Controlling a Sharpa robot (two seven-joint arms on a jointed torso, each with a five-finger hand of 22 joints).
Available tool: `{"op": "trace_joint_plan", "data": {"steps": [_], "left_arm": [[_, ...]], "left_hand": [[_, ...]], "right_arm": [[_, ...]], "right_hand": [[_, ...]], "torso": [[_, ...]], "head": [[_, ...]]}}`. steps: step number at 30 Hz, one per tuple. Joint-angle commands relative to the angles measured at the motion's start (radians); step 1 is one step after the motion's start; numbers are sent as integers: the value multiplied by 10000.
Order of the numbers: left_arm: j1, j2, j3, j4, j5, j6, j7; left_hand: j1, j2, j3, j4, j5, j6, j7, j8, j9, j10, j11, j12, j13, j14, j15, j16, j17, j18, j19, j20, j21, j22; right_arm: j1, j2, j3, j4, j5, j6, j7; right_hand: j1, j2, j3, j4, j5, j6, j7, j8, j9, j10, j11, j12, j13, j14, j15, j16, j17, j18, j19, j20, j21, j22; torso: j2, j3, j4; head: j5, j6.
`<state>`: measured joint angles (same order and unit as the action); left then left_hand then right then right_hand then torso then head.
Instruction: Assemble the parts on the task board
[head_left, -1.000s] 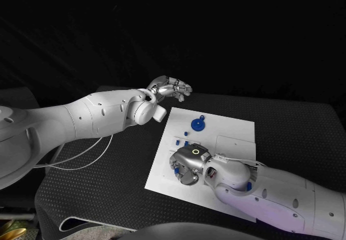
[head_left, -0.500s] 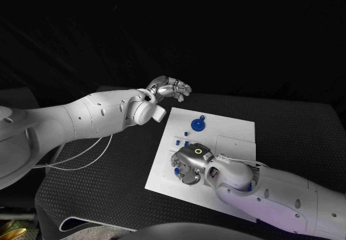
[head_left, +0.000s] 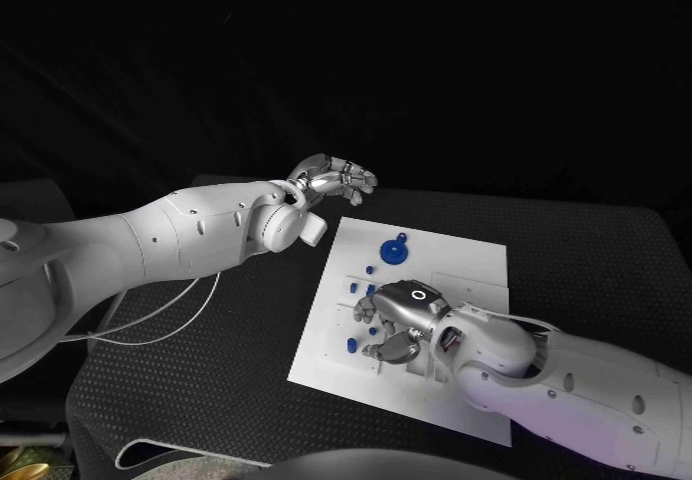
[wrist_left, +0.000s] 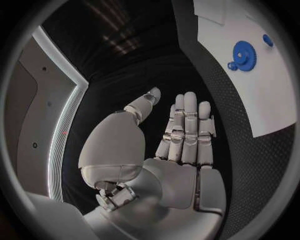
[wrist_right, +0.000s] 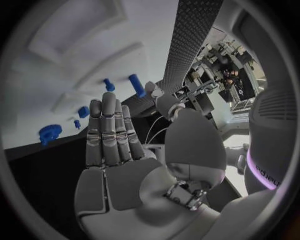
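Right hand (head_left: 392, 325) part open, holding nothing, over board (head_left: 462, 265); blue pegs (wrist_right: 136, 85) just beyond its fingertips. Left hand (head_left: 335, 178) idle, farther.

A robotics lab, by every sign — the surface (head_left: 188, 380) is laid with black textured matting, and a white task board (head_left: 469, 270) with small blue parts (head_left: 395, 247) lies flat at its centre. Darkness closes in from nine o'clock round to three. In the right wrist view, benches crowded with equipment and cabling (wrist_right: 219, 65) stand beyond the surface's edge — test-rig clutter, not household furnishing.
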<state>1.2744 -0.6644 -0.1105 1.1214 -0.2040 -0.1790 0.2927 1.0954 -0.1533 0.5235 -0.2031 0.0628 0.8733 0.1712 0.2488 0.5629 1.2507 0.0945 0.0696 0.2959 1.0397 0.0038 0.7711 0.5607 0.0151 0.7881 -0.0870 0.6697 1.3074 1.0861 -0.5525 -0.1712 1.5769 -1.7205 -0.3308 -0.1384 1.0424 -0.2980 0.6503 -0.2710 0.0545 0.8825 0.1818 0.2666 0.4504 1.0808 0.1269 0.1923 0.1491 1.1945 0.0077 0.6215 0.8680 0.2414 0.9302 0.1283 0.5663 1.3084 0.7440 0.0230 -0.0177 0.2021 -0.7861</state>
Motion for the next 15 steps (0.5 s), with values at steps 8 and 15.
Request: {"op": "trace_joint_plan", "data": {"steps": [8,15], "left_arm": [[8,-10,-60,-102,1,187,49],[5,-10,-190,-177,1,184,59]], "left_hand": [[-58,15,9,40,51,-94,4,44,12,-49,-1,4,-14,55,39,-57,25,187,73,-42,-66,52],[-58,12,8,41,51,-92,5,47,12,-48,-1,6,-13,53,40,-62,28,185,72,-41,-68,55]], "right_arm": [[963,-1514,352,214,5547,702,878],[1523,-2428,344,-326,6257,2227,-80]], "right_hand": [[-611,395,-768,657,56,-86,-24,59,-22,288,-193,620,32,119,-105,89,14,204,115,-118,27,159],[-278,789,-780,986,-52,310,-222,363,119,1241,-647,1949,891,249,-439,314,220,204,221,-156,76,189]], "torso": [[-43,0,-48],[-101,2,-127]], "head": [[-395,280],[-673,389]]}}
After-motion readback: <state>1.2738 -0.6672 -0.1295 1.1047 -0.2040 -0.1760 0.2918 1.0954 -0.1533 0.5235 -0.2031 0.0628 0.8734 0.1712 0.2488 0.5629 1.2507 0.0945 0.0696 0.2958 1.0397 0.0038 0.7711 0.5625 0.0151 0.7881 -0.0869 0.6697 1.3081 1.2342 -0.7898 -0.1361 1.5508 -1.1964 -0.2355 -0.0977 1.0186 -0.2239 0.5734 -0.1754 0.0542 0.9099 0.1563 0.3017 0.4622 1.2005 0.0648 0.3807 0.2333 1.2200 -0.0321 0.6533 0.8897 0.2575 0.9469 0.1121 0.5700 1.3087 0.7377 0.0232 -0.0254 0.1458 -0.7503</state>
